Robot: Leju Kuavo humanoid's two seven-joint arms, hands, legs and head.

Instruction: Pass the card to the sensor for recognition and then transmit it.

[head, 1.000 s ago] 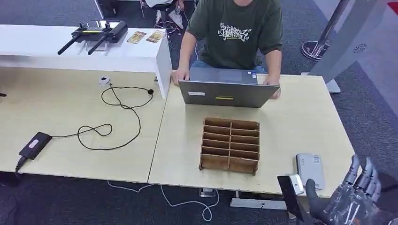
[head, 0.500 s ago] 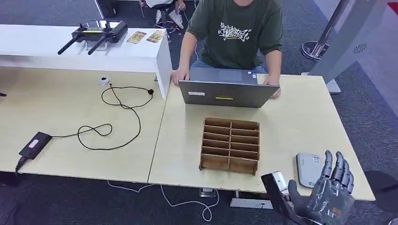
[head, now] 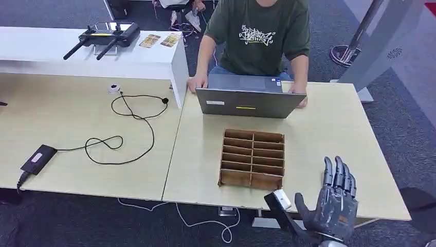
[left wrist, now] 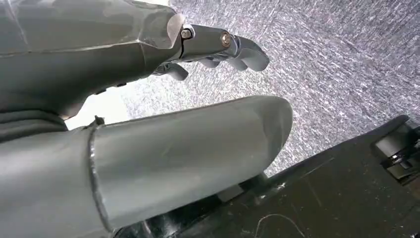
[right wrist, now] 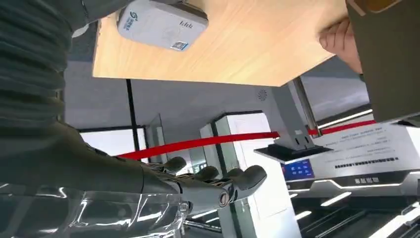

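Right robot hand (head: 331, 203) open and empty at the worktop's (head: 329, 128) front edge, over the sensor (right wrist: 161, 22) near the front right corner. Left robot hand (left wrist: 148, 124) empty, fingers apart.

Matt pale wood table (head: 329, 134), brown wooden organizer (head: 252, 159), smooth plastic sensor (right wrist: 161, 24).
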